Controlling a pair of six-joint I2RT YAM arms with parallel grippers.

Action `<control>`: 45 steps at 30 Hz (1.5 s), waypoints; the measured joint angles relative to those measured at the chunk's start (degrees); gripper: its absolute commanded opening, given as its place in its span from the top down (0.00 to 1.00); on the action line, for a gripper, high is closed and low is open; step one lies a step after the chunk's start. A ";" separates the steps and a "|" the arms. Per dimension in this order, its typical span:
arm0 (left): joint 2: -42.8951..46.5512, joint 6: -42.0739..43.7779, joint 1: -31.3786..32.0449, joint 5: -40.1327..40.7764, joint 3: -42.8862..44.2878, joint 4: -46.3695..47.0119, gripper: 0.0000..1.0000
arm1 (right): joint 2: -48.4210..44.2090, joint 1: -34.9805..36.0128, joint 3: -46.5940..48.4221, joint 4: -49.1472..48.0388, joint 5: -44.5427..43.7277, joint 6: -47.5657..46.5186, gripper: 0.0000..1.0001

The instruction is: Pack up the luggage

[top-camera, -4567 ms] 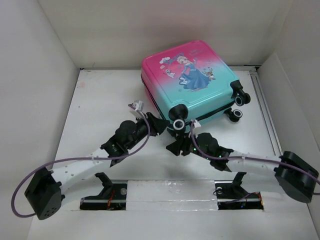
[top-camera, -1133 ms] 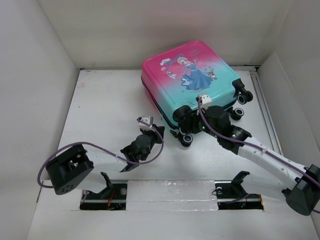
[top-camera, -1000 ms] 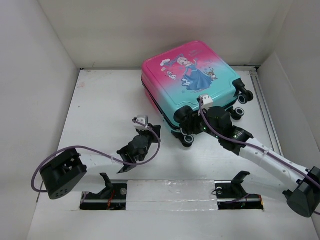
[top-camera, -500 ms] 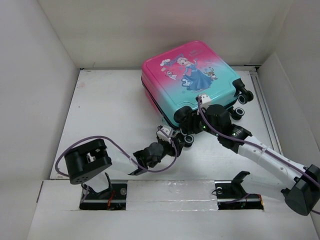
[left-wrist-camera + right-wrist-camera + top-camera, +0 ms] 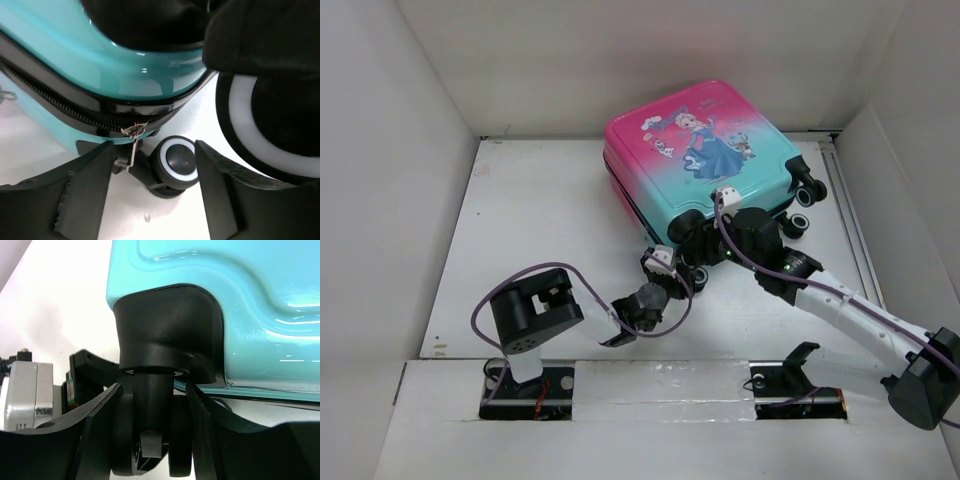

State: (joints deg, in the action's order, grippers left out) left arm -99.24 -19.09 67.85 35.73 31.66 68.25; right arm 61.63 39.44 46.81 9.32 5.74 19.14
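Note:
The luggage [image 5: 710,150] lies flat and zipped closed at the back of the table, pink fading to teal with a princess print. My right gripper [image 5: 698,243] is shut on the black-and-white wheel [image 5: 150,440] at its near corner, one finger on each side [image 5: 155,390]. My left gripper [image 5: 667,270] stands open just in front of that corner. Between its fingers [image 5: 154,146] hang the metal zipper pull [image 5: 131,150] and a small wheel [image 5: 179,161], neither of them touched. The black zipper track [image 5: 60,102] runs along the teal shell.
White walls enclose the table on the left [image 5: 390,200], back and right [image 5: 910,200]. The left arm's purple cable [image 5: 520,280] loops over the table. A second luggage wheel [image 5: 260,130] sits close on the left gripper's right. The arm bases [image 5: 660,385] line the near edge.
My left gripper has opened and moved right, up to the luggage's near corner and its zipper pull. The right gripper has moved up and back onto the wheel.

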 measured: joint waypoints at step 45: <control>21.42 -8.70 -22.75 -18.01 -10.67 -10.69 1.00 | -1.92 2.29 -5.29 -10.21 -1.81 3.43 1.00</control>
State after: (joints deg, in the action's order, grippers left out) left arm -77.82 -27.79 45.10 17.72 20.99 57.56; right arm 59.70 41.74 41.52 -0.89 3.92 22.57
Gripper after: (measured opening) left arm 0.065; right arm 0.565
